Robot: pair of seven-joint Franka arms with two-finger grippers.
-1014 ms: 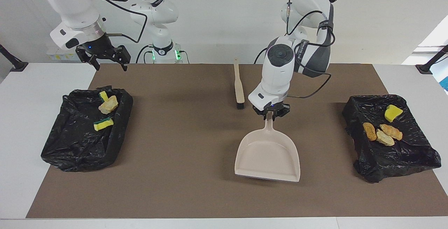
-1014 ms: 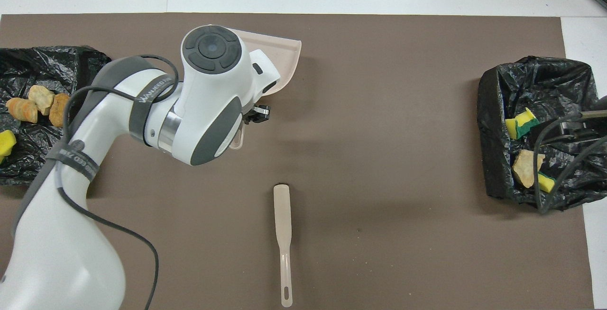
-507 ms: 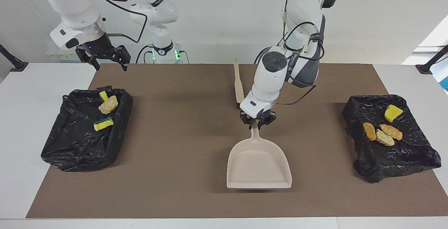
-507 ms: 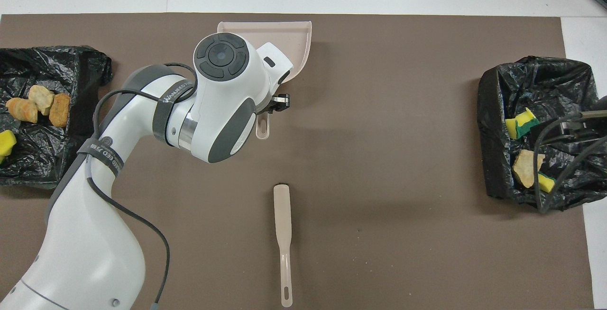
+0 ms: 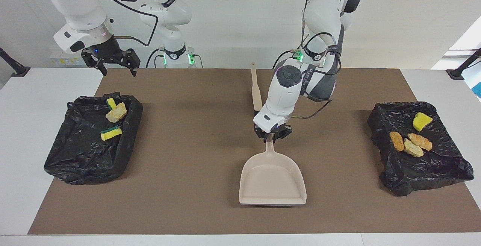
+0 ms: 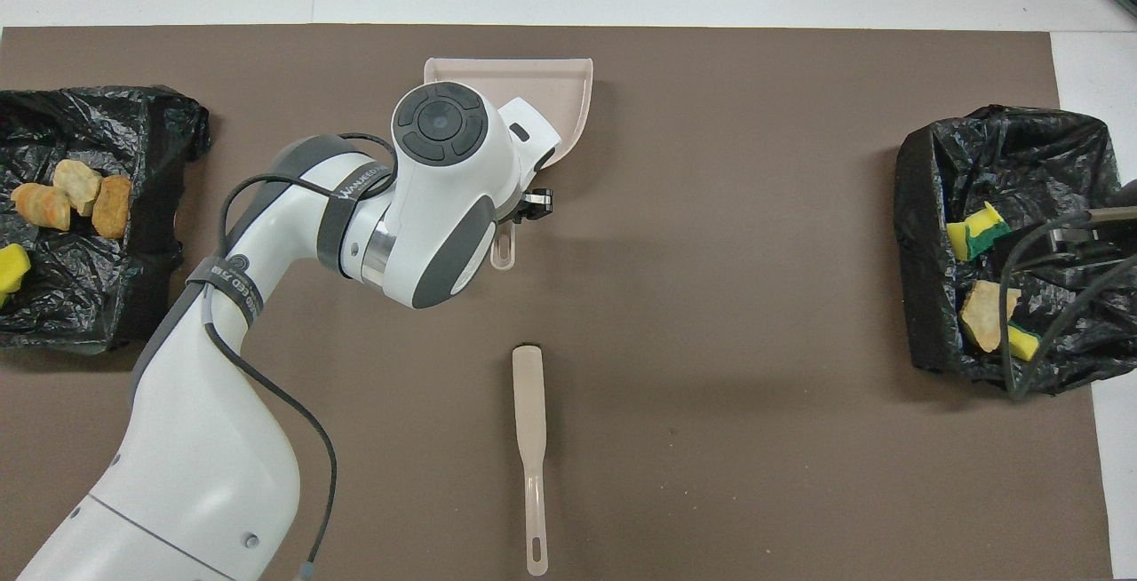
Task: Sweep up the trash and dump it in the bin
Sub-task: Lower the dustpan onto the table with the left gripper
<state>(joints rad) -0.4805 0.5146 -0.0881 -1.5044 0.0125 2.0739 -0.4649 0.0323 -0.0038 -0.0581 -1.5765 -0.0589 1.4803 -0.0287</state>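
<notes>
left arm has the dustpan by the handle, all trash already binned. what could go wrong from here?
1. The left gripper holds the dustpan only at its thin handle; the pan may twist or slip.
2. The brush lies close beside that arm; pulling back could knock it.
3. The right gripper waits open over the table's edge near one bin.

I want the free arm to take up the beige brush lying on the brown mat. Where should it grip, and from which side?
Grip the beige brush on its slim flat handle, near the end with the hanging hole, nearest the robots. It lies flat with bare brown mat around it, so the open right gripper should probably come straight down, fingers across the handle's narrow width.
</notes>
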